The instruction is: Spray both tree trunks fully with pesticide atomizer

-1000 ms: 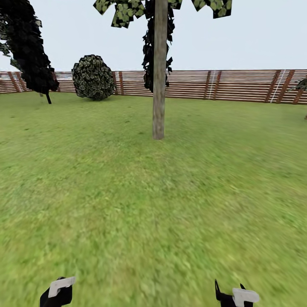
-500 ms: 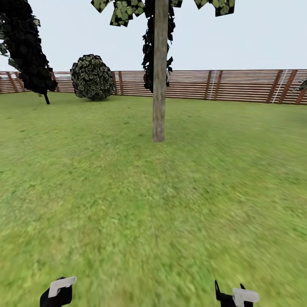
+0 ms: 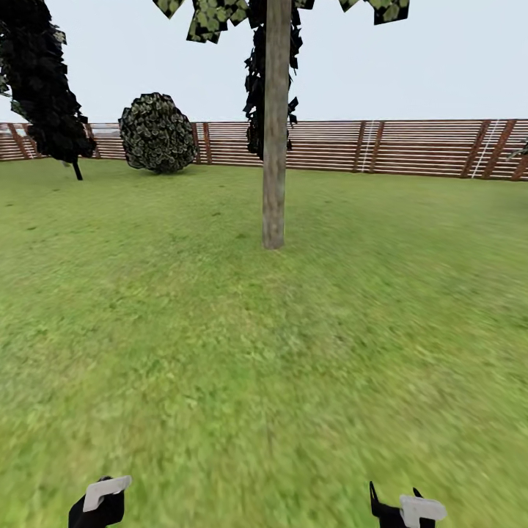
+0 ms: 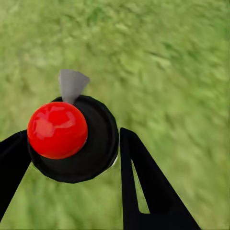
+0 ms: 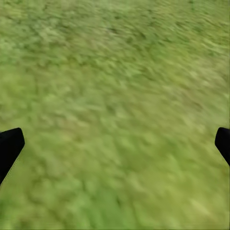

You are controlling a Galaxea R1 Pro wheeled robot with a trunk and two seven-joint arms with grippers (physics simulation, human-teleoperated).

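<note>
One tree stands straight ahead in the head view, its grey-tan trunk (image 3: 274, 147) rising from the lawn, with mottled-green leaves (image 3: 213, 13) at the picture's top. My left gripper (image 3: 103, 500) sits low at the left. In the left wrist view the left gripper (image 4: 72, 143) is shut on the pesticide atomizer (image 4: 57, 129), whose red top and dark round body lie between the black fingers (image 4: 139, 177). My right gripper (image 3: 407, 507) is low at the right. In the right wrist view the right gripper (image 5: 117, 139) is open, with only grass between its fingertips.
Green lawn (image 3: 264, 352) stretches between me and the trunk. A brown slat fence (image 3: 411, 147) runs across the back. A round shrub (image 3: 158, 132) and a dark cypress (image 3: 40, 81) stand at the back left; another dark cypress (image 3: 254, 95) is behind the trunk.
The whole head view has shifted: the trunk's base sits a little lower and nearer, so the camera has moved forward. Both grippers hold the same place in the picture.
</note>
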